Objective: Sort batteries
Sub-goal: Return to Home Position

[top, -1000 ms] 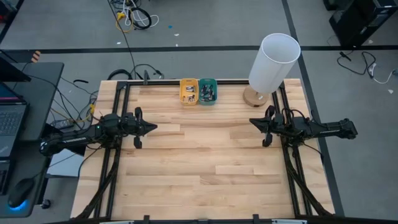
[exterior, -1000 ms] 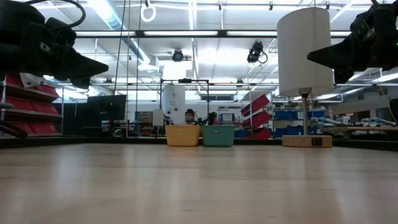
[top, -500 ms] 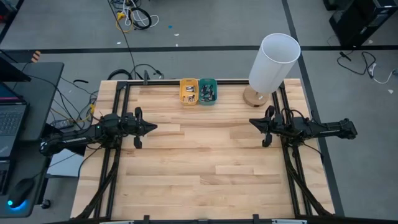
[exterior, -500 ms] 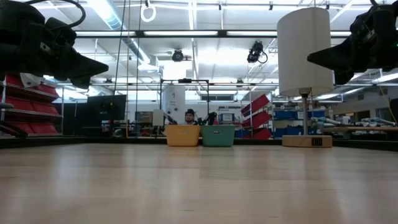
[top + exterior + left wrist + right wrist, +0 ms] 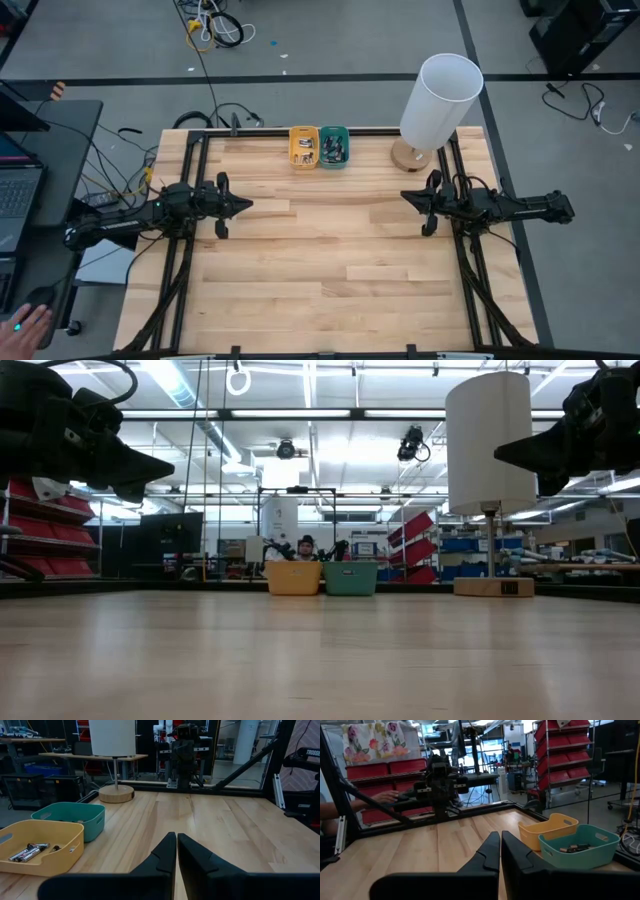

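The batteries lie in two small trays at the table's far edge: some in the yellow tray (image 5: pixel 304 147) (image 5: pixel 40 845) as dark and silvery cylinders (image 5: pixel 30 852), some in the teal tray (image 5: pixel 334 147) (image 5: pixel 580 847) as a small heap (image 5: pixel 575 848). My left gripper (image 5: pixel 248 206) (image 5: pixel 176 836) hangs shut above the table's left side, level, pointing toward the middle. My right gripper (image 5: pixel 404 196) (image 5: pixel 500 834) hangs shut above the right side, level, facing the left one. Both are well clear of the trays.
A white lamp (image 5: pixel 440 100) on a round wooden base (image 5: pixel 410 155) stands at the far right corner, close to my right arm. Bare wood (image 5: pixel 330 250) lies between the arms. A person's hand (image 5: pixel 25 325) is at the desk left of the table.
Both arms have kept still. A person's hand has come onto the mouse on the desk left of the table.
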